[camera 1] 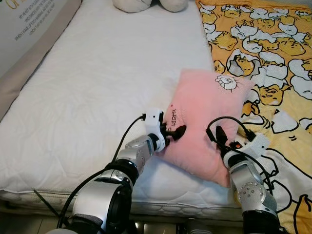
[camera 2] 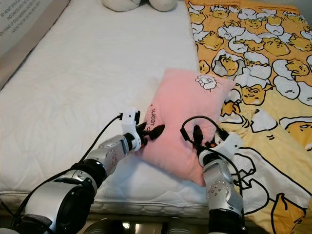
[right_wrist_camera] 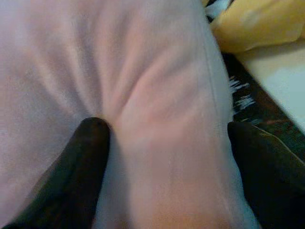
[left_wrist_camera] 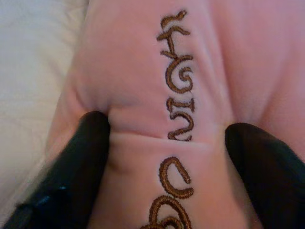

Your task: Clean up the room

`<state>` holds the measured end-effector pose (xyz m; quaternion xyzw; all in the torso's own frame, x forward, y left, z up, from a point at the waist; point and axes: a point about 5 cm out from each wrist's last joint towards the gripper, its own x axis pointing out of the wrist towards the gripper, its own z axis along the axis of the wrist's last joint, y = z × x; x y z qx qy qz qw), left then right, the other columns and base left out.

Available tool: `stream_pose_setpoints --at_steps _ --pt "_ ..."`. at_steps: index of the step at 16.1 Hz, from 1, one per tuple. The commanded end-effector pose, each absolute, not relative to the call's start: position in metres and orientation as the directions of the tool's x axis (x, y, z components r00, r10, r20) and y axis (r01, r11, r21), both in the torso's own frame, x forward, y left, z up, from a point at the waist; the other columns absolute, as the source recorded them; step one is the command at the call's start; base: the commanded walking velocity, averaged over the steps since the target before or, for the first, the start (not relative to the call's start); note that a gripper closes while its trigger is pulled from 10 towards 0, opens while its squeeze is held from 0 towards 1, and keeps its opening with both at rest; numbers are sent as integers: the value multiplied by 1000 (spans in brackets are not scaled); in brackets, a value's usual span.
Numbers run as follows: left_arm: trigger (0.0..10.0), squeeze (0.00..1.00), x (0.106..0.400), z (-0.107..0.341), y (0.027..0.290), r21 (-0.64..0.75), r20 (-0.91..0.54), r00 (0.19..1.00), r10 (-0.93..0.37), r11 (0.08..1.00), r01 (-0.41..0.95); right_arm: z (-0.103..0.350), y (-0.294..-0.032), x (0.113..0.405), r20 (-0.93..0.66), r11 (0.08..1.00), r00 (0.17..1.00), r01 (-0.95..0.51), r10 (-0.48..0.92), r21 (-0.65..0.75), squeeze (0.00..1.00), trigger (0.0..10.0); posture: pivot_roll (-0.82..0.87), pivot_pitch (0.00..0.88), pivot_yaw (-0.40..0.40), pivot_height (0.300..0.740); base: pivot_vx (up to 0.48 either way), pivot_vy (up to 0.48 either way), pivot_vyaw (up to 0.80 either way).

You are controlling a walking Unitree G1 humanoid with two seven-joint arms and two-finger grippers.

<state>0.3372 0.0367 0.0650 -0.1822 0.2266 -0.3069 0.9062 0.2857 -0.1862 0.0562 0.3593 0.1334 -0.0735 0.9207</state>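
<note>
One pink pillow (camera 1: pixel 204 126) on white bed (camera 1: pixel 97 87), overlapping yellow blanket (camera 1: pixel 273 58). Left end effector (camera 1: pixel 174 132) pinches pillow edge; right end effector (camera 1: pixel 222 139) pinches opposite edge. Left wrist view reveals brown embroidered lettering (left_wrist_camera: pixel 176 95).

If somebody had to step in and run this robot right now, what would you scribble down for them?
Left gripper: fingers pressed into the near left edge of the pink plush pillow with brown embroidered lettering, fabric bunched between them.
Right gripper: fingers dug into the pillow's near right part, same kind of pinch.
Pillow: lies tilted across the white quilted mattress, its right side overlapping the yellow cartoon-print blanket. Two pale plush shapes sit at the far end of the bed.
Done: both grippers have hold of the pillow.
Left: lift it and put it in its place; the blanket looks rumpled and probably needs straightening.
</note>
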Motion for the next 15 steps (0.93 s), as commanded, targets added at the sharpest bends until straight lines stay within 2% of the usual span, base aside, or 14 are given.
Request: stream_pose_setpoints --at_steps 1,3,4,5,8,10,15 --pt "0 0 314 45 14 -509 -361 611 -704 698 503 51 -173 286 -328 730 944 210 21 650 0 0 -177 193 5 740 0 0 0" --pt "0 0 312 42 17 -465 -363 589 -722 688 557 51 -173 285 -323 726 946 209 19 656 0 0 -165 189 11 740 0 0 0" --pt "0 0 306 38 19 -444 -355 541 -763 647 621 48 -173 282 -321 722 947 208 21 660 0 0 -156 184 15 740 0 0 0" --pt "0 0 305 37 20 -448 -353 540 -764 644 620 48 -173 281 -322 722 947 207 23 660 0 0 -154 182 16 740 0 0 0" --pt "0 0 306 37 22 -513 -314 581 -750 650 561 39 -169 275 -342 717 939 213 37 664 0 0 -142 167 15 740 0 0 0" --pt "0 0 309 43 18 -611 -255 618 -743 620 493 33 -164 271 -355 714 933 209 58 668 0 0 -136 161 12 740 0 0 0" --pt "0 0 304 37 20 -586 -257 613 -747 625 516 31 -160 276 -341 741 936 167 89 650 0 0 -106 128 8 740 0 0 0"
